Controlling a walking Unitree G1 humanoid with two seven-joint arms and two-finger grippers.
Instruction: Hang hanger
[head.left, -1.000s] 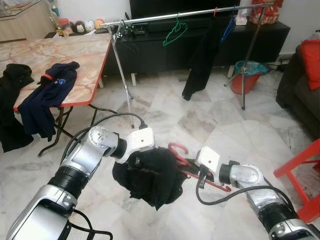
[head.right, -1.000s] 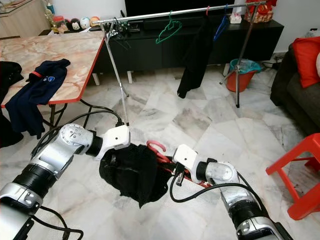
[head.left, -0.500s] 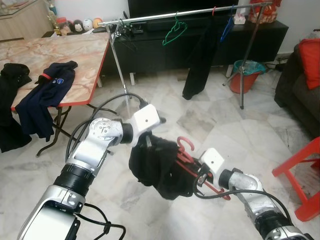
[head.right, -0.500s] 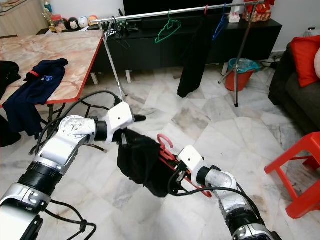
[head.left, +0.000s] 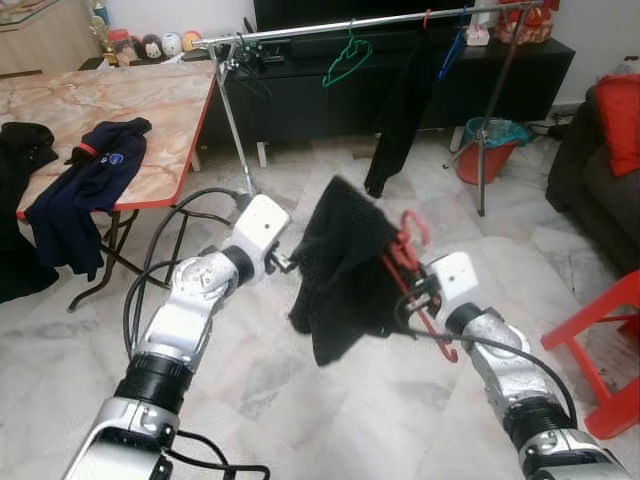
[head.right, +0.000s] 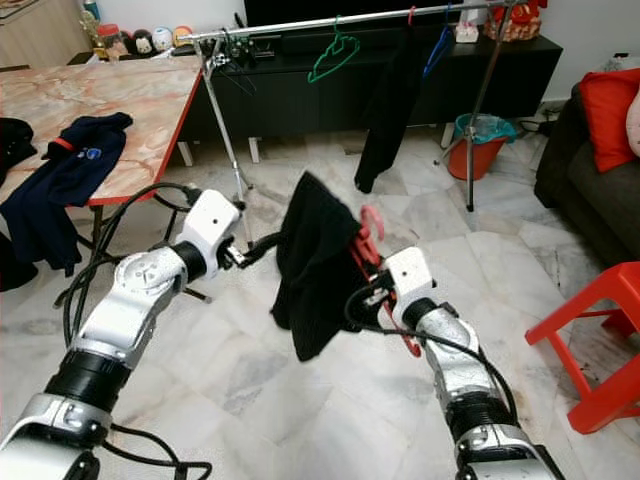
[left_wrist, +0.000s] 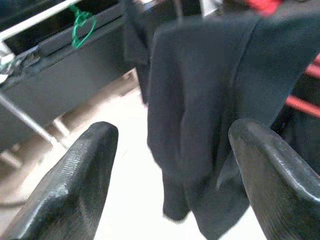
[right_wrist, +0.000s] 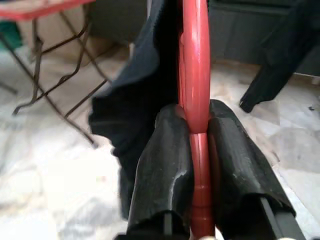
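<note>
Carrying well means the right pincer (right_wrist: 192, 135) stays clamped on the red hanger (head.left: 408, 262), raised mid-room with its black garment (head.left: 345, 265), hook level toward the rail (head.left: 330, 26), while the left pincer (left_wrist: 172, 165), fingers spread wide, stays beside the cloth, not holding it.

No lettering, label, brand or number can be read anywhere.
</note>
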